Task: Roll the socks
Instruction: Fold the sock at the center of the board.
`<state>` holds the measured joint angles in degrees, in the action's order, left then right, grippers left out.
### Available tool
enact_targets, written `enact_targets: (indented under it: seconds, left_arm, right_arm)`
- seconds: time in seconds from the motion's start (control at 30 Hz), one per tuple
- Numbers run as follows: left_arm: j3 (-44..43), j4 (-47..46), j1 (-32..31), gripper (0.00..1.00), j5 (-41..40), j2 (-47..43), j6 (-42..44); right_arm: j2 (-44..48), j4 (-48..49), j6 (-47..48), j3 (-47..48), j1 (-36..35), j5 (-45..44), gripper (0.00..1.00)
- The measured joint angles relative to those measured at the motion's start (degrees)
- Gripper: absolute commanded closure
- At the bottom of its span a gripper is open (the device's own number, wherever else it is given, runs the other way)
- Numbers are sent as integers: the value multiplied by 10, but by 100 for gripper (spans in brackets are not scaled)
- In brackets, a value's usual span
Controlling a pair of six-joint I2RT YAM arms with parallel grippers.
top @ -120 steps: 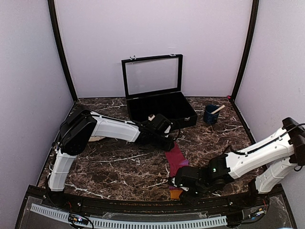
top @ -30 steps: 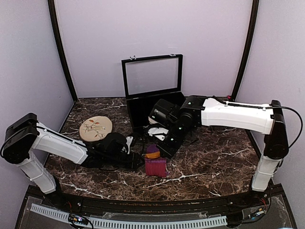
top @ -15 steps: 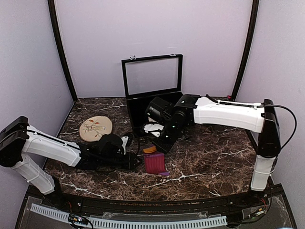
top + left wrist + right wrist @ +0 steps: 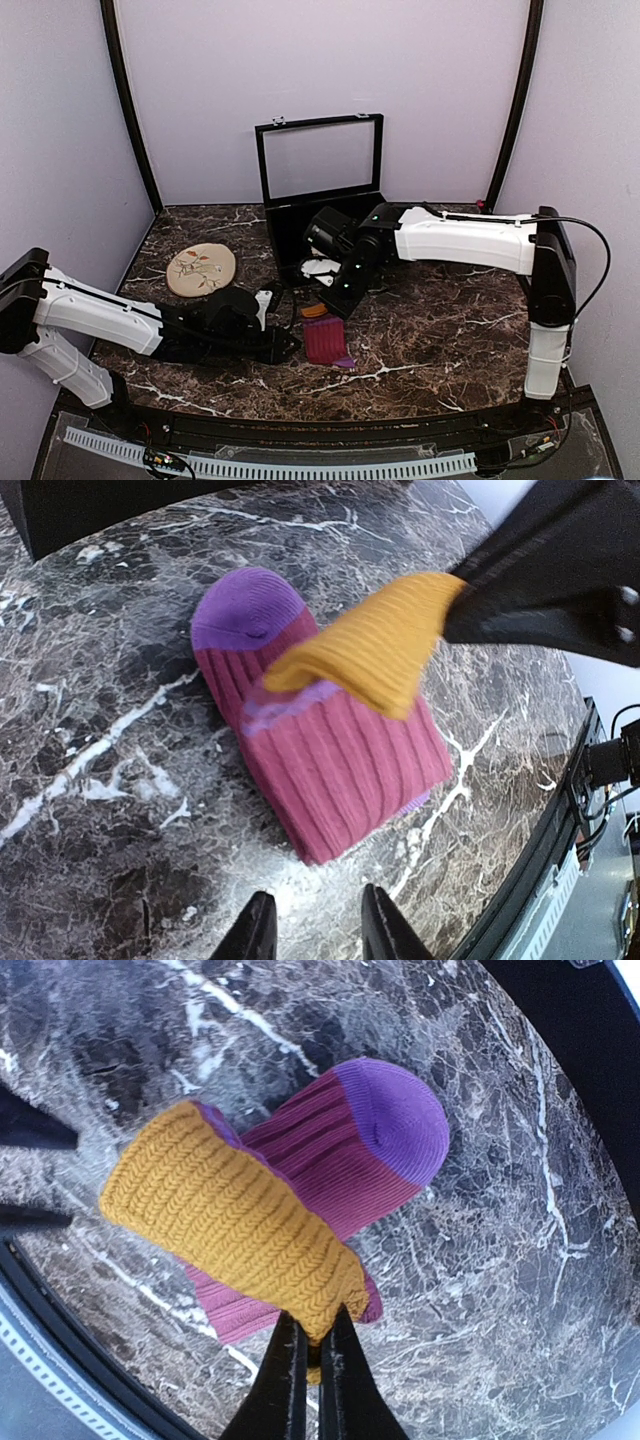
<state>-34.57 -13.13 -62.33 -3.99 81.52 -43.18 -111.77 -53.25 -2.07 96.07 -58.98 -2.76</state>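
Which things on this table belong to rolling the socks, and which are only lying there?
For the job:
- magenta ribbed fabric sock with purple toe and orange cuff
- right gripper, shut on the cuff
- left gripper, open, close to the sock

Only lying about:
- round beige disc with a floral pattern
- black case with a clear-paned lid, standing open

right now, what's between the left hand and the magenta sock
Nothing but bare marble table: in the left wrist view the left hand faces the magenta sock across it.
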Motion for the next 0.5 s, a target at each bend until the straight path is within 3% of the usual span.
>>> enact_targets:
  seconds: [0.5]
  left_arm:
    - [-83, 11, -22, 69, 28, 69, 46]
  right_arm:
    - [-27, 35, 6, -23, 17, 1, 95]
